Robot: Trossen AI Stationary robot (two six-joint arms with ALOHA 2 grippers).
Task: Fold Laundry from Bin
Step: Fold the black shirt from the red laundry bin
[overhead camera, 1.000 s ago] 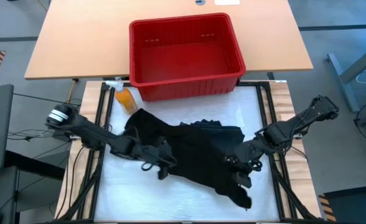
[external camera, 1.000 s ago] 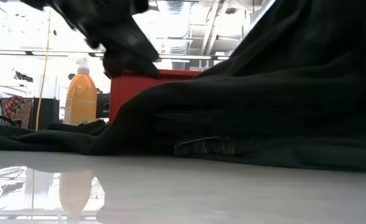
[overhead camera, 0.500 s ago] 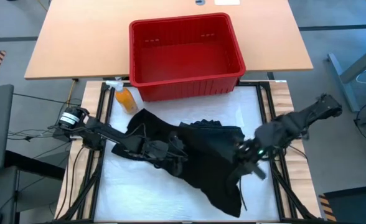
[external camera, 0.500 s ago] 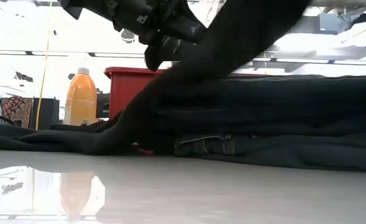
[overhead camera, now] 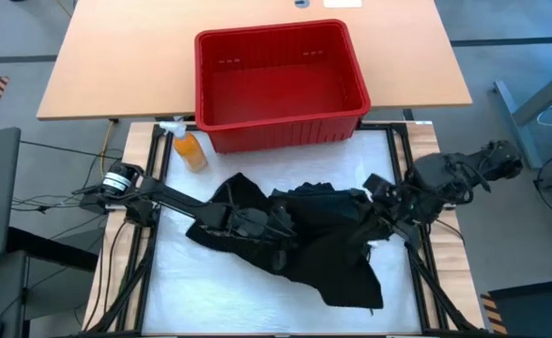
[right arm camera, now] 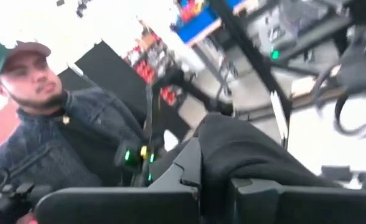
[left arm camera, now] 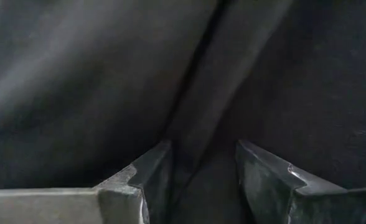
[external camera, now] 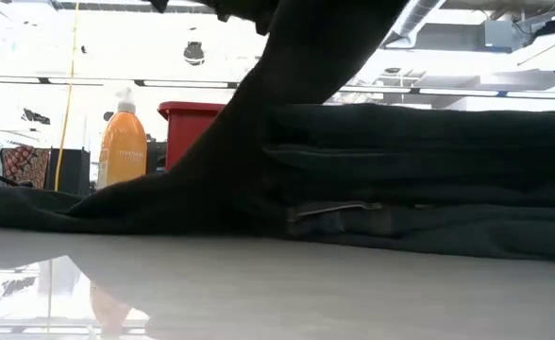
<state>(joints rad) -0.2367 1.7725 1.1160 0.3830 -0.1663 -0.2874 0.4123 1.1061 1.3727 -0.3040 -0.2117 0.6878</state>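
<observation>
Both tools are at the black garment [overhead camera: 304, 249], which lies on the white table [overhead camera: 191, 296] near the empty red bin [overhead camera: 281, 80]. Left tool [overhead camera: 278, 225] is over the cloth, fingers [left arm camera: 149, 180] partly apart; right tool [overhead camera: 377, 188] is clamped tight on the edge. Recommend closing the left tool on the cloth, then carrying both tools across evenly, keeping cloth taut.

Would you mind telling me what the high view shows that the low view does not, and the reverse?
Only the high view shows both arms, the left gripper and right gripper on the dark clothes, and the inside of the red bin, which holds no clothes. Only the low view shows the clothes as a layered stack, with one piece lifted out of frame. Both share the bin, the clothes and the orange bottle.
</observation>
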